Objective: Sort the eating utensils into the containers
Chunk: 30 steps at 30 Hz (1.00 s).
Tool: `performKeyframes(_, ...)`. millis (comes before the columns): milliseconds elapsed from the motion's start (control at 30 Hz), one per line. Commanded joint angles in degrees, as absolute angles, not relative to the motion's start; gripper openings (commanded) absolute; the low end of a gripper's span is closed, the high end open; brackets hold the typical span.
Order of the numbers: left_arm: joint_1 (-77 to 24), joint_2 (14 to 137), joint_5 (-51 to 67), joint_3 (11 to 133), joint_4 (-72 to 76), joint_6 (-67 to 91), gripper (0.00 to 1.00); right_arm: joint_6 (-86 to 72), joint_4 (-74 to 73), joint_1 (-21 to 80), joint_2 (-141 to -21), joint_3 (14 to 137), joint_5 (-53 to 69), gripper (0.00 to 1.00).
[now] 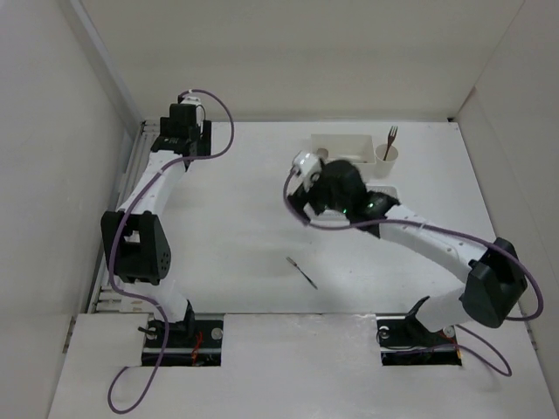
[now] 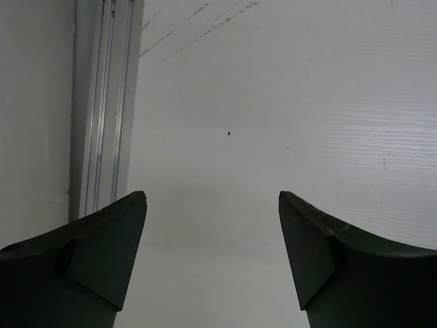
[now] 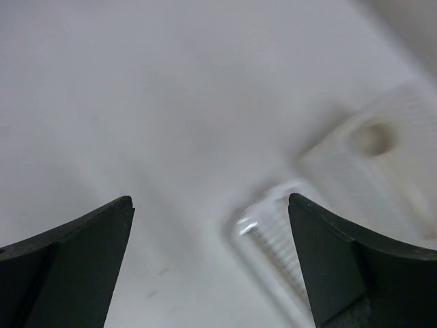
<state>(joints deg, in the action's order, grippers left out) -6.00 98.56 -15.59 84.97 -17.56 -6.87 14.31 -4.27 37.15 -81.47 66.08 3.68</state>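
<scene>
My left arm reaches far forward with its elbow bent, the left gripper [image 2: 212,201] spread wide apart, while my right arm sweeps inward toward centre, the right gripper [image 3: 211,205] likewise parted wide.

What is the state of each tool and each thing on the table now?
Left tool: open, empty.
Right tool: open, empty.
Cup: upright, holding a fork.
Fork: standing, prongs up.
Box: upright, partly hidden by the right arm.
Tray: flat, partly under that arm.
Thin dark stick: lying loose on the table.
</scene>
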Motion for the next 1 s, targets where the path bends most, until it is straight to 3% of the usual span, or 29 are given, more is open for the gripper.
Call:
performKeyframes(0, -5.98, 92.47, -13.54, 83.77, -16.17, -5.01, 0.75, 9.09, -18.89, 46.03, -79.63, 60.30, -1.75, 1.00)
performKeyframes(267, -7.03, 88.69, -12.39, 81.39, -15.64, -4.48, 0.75, -2.02, -14.68, 56.69, -76.63, 48.69, -3.42, 0.81)
performKeyframes(300, -7.81, 88.68, -13.09, 80.86, -15.64, -5.00, 0.75, -2.54, -14.68, 56.69, -77.25, 47.91, -4.04, 0.77)
performKeyframes(333, -8.69, 87.90, -13.10, 80.86, -15.64, -5.01, 0.75, -3.07, -14.68, 56.69, -78.73, 47.90, -4.65, 0.66)
performKeyframes(400, -8.70, 87.19, -13.80, 80.25, -15.12, -5.54, 0.75, -5.00, -14.59, 56.69, -80.76, 48.51, -6.76, 0.62)
performKeyframes(700, -9.23, 83.85, -13.27, 78.05, -14.59, -5.54, 0.76, -6.23, -15.38, 58.62, -88.42, 51.33, -2.11, 0.60)
performKeyframes(967, -9.23, 83.32, -13.80, 78.05, -14.59, -5.54, 0.76, -13.18, -15.64, 62.03, -89.47, 49.57, -11.48, 0.57)
